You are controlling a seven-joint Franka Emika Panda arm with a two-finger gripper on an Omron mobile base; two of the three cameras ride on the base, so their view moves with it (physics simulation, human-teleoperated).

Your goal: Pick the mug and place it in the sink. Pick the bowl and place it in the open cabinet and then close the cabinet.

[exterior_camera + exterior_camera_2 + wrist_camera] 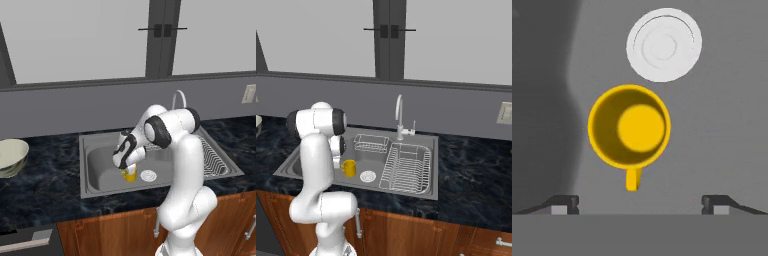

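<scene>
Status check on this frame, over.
Gripper open above the sink. Mug upright on basin floor, released, beside drain. Bowl waiting on counter.

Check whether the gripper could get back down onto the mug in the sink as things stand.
Probably yes. The mug stands upright on the sink floor beside the drain, directly below the open gripper. Its fingertips are spread apart, and nothing lies between them and the mug.

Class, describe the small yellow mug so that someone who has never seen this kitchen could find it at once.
Start at the steel sink set in the dark stone counter, and look into its open basin. Beside the round white drain stands the mug, upright, below the robot's hand. It is the only yellow thing there, with one small handle.
</scene>
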